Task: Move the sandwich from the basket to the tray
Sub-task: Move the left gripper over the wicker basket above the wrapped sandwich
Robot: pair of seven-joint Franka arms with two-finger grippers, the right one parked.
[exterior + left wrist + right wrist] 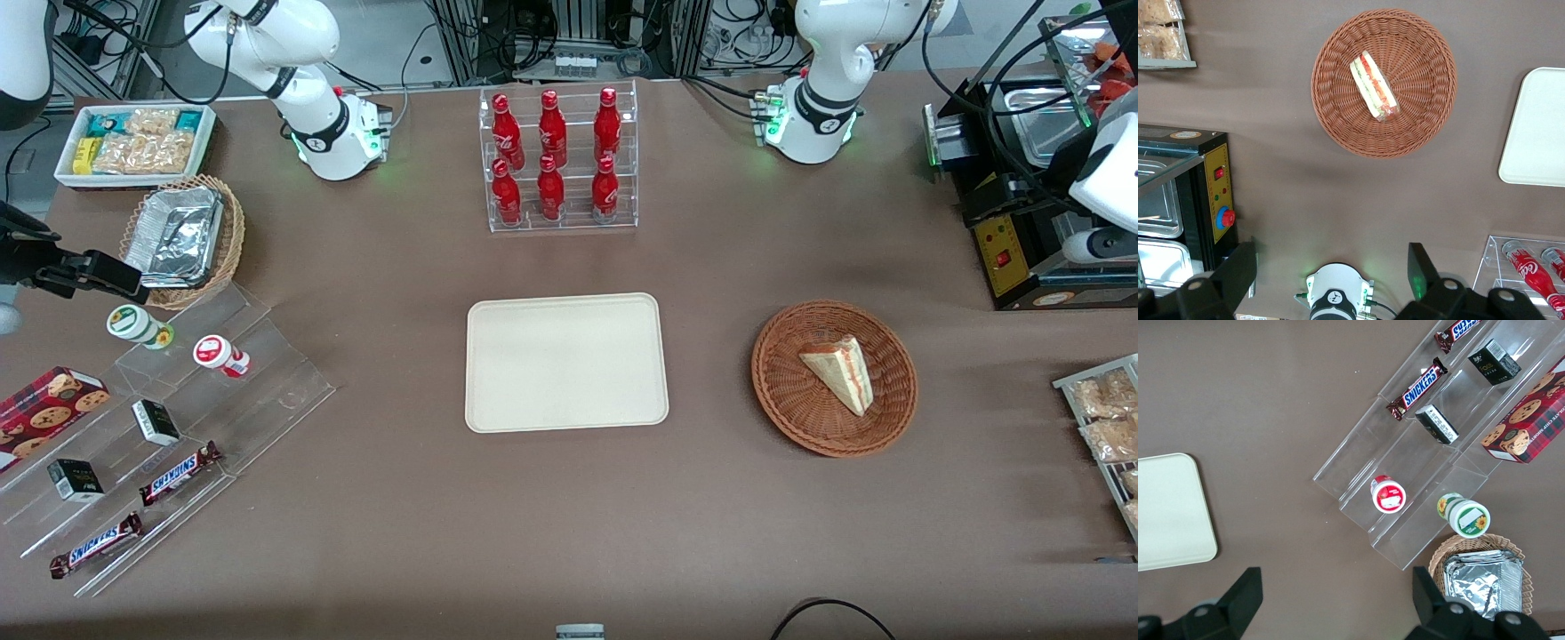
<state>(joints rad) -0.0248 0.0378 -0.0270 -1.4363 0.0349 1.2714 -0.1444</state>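
The sandwich (840,372), a pale wedge with red and green filling, lies in the round reddish-brown basket (791,404). The cream tray (566,363) sits bare beside the basket, toward the parked arm's end. In the left wrist view my gripper (1331,270) is open wide and empty. It is held high above the table, farther from the front camera than the basket (1418,100), and well apart from the sandwich (1373,87). An edge of the tray (1538,127) shows there too. In the front view the white wrist (1107,178) and black gripper show, above the black machine.
A black machine (1013,240) and a rack of snack bags (1107,427) stand at the working arm's end. A clear rack of red bottles (558,160) stands farther back than the tray. A stepped acrylic display (178,418), a tan foil basket (182,238) and a white bin (133,142) are at the parked arm's end.
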